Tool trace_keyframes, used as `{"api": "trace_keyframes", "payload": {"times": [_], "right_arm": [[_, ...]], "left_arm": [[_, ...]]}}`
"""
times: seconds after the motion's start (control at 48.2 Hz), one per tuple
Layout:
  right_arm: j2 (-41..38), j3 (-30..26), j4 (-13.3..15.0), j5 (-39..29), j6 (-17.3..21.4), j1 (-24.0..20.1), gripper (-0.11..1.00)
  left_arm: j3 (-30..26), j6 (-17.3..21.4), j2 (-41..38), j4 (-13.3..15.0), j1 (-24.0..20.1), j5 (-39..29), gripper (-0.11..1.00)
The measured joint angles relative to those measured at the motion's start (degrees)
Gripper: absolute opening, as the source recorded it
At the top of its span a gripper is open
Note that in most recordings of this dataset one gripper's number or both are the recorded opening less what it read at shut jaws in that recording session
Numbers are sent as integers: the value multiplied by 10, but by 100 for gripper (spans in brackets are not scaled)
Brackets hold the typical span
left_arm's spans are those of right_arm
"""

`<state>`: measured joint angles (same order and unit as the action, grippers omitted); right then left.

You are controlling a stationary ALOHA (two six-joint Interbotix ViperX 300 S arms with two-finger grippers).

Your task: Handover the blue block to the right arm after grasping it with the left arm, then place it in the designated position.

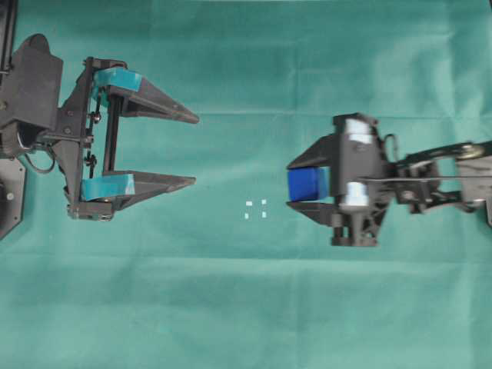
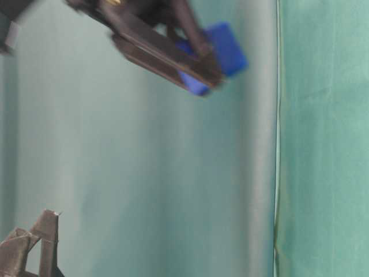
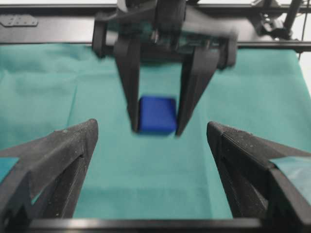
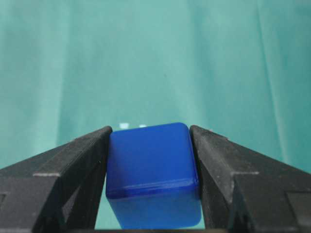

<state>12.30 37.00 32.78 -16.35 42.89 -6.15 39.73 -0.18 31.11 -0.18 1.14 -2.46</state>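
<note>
My right gripper [image 1: 292,184] is shut on the blue block [image 1: 306,184], a small bright blue cube pinched between its plain black fingers. The right wrist view shows the block [image 4: 151,170] filling the gap, both fingers pressed flat to its sides. The designated position [image 1: 256,208], four tiny white marks on the green cloth, lies just left of that gripper's tips, slightly nearer the front; two of its marks [image 4: 132,125] peek over the cube. My left gripper [image 1: 194,150] with teal pads stands wide open at the left, holding nothing. In its wrist view the block [image 3: 157,114] hangs ahead of the open fingers [image 3: 73,145].
Green cloth [image 1: 246,307] covers the whole table. A black frame rail [image 3: 48,29] runs along the far edge in the left wrist view. In the table-level view the block [image 2: 225,49] hangs at the top and the left fingertips [image 2: 34,242] show at the bottom left.
</note>
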Motion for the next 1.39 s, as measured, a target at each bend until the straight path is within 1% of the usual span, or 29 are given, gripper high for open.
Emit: {"api": "trace_keyframes", "payload": {"times": [0.187,0.311,0.519,0.871,1.099,1.39], "right_arm": [[-71,0,-3,79,1,24,55],[-114,-1,-14,124,1,34,55],[-170,-13,-20,171,1,41,55],[-253,-58,-22,197,1,44,55],[-272,-70,-27,224,1,45,55],[-279,-70,-27,229,1,45,55]], "left_arm": [[0,0,0,0,0,0,100],[1,0,0,0,0,0,100],[1,0,-1,0,0,0,100],[1,0,-1,0,0,0,100],[0,0,-1,0,0,0,100],[0,0,-1,0,1,-1,100]]}}
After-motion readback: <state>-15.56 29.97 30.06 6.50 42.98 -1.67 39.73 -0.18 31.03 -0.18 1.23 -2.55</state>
